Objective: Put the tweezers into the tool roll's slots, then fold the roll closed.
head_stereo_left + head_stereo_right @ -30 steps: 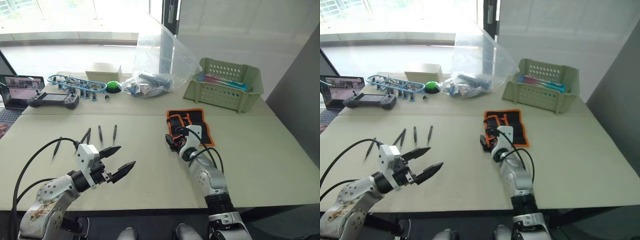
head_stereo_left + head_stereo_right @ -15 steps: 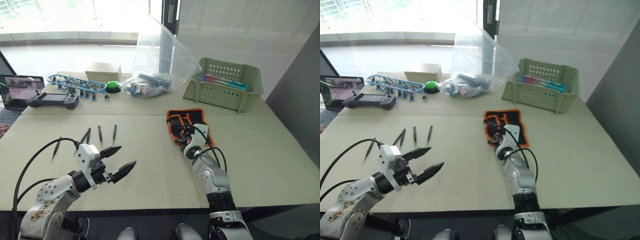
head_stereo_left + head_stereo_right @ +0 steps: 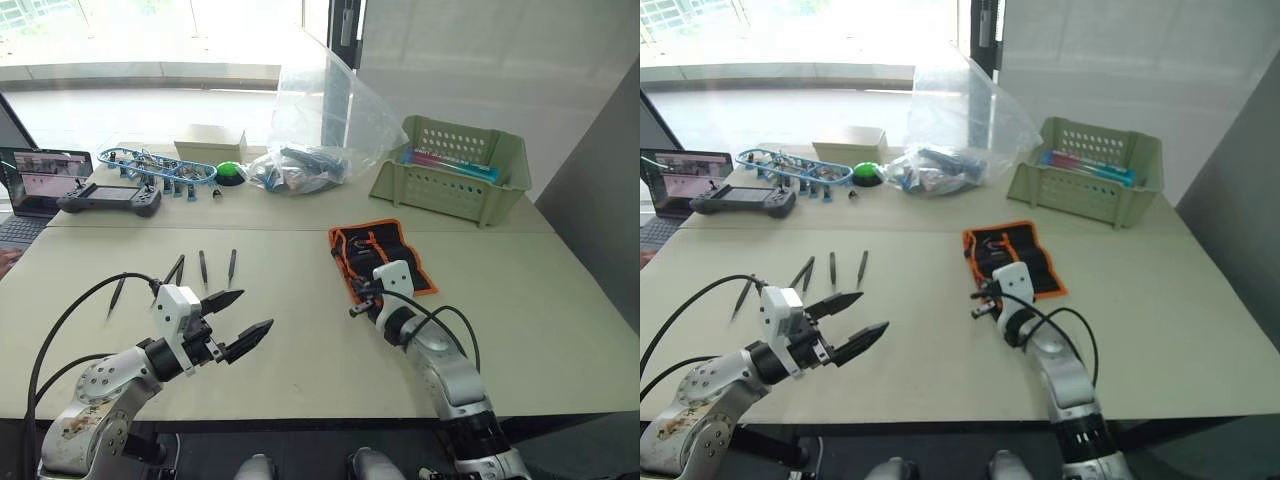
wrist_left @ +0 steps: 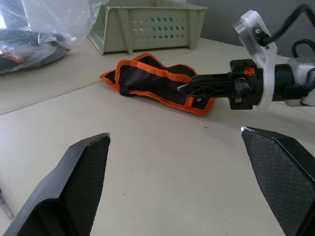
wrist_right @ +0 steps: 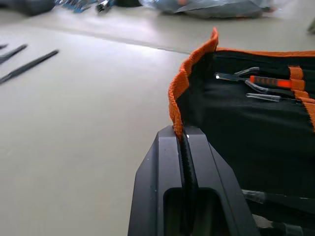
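Table [image 3: 300,330] carries everything. Clear plastic bag [image 3: 318,130] and green basket [image 3: 452,168] sit at the far side; handheld controller [image 3: 108,201] far left. Tool roll [image 3: 378,256] lies open right of centre, black with orange edging, a few tools already tucked in its slots [image 5: 266,83]. Right gripper [image 5: 183,142] has its jaws pinched on the roll's near orange edge, lifting it slightly. Left gripper [image 3: 240,315] hovers above the table near the left front, jaws spread wide, holding nothing. Tweezers [image 3: 203,267] lie loose in a fanned row on the table just beyond the left gripper, well apart from the roll.
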